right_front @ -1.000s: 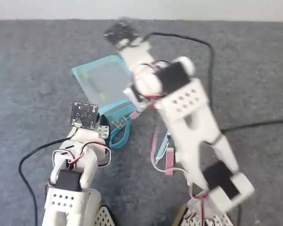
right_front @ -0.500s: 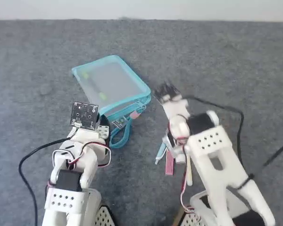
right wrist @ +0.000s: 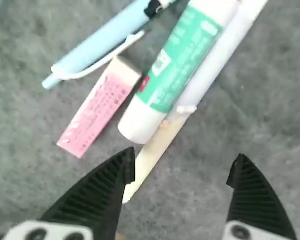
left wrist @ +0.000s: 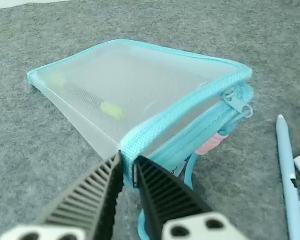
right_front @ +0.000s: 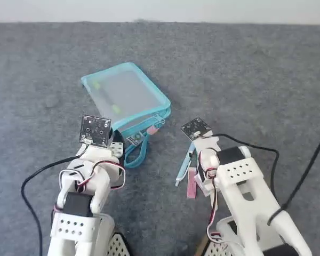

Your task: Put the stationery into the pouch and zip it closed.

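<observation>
Since a second ago the right arm has pulled back from the pouch's right side toward us and now hangs low over the loose stationery, while the left arm has stayed where it was.

Nearest to us, the right gripper (right wrist: 185,154) stands wide open above the pile, touching nothing. Under it we see a pink eraser (right wrist: 97,112), a light blue pen (right wrist: 100,47), a green-and-white glue stick (right wrist: 172,70) and a long cream stick (right wrist: 225,45). They lie close together on the grey carpet (right_front: 266,69), with the glue stick resting against the cream stick and the eraser just beside the pen. From above, the pen (right_front: 184,165) and eraser (right_front: 191,184) sit to the near right of the pouch and apart from it.

To the left, the left gripper (left wrist: 127,159) is narrowed to a slit at the pouch's near corner. We think it is pinching the teal edge there, though the contact itself is hard to make out.

Farther off, the teal mesh pouch (right_front: 125,96) is tilted, its near edge held up off the table. A yellow-green item (left wrist: 110,109) shows through the mesh, the zipper pull (left wrist: 235,100) is at the right corner, and a teal wrist strap (right_front: 138,154) trails toward us.
</observation>
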`<state>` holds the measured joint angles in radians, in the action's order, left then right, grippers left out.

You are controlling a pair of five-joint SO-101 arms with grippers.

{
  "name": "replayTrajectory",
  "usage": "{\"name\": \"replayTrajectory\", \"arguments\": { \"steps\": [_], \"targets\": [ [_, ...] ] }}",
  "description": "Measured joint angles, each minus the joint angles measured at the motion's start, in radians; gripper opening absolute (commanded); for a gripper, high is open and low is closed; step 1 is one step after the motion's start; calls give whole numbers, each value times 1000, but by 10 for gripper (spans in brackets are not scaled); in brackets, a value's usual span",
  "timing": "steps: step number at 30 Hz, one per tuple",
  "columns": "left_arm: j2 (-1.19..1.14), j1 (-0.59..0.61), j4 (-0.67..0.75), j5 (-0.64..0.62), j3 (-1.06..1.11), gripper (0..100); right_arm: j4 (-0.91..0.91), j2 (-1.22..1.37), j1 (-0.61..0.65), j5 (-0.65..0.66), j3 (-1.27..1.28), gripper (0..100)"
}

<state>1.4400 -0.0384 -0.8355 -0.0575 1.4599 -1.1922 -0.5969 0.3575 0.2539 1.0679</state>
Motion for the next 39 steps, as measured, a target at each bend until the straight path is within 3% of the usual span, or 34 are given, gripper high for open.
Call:
{"name": "replayTrajectory", "arguments": {
  "steps": [6, 12, 16, 24, 32, 39],
  "targets": [
    [0, 0, 0, 0, 0, 11, 81, 110, -2, 8, 18, 291],
    [0, 0, 0, 0, 0, 11, 146, 230, -8, 8, 14, 125],
    [0, 0, 0, 0, 0, 11, 152, 230, -55, 8, -8, 76],
    [0, 68, 43, 9, 0, 11, 87, 250, -222, 8, -169, 76],
    [0, 66, 43, 29, 0, 11, -11, 265, -236, 2, -420, 78],
    [0, 74, 43, 29, 0, 11, -58, 265, -216, 12, -325, 208]
  ]
}}
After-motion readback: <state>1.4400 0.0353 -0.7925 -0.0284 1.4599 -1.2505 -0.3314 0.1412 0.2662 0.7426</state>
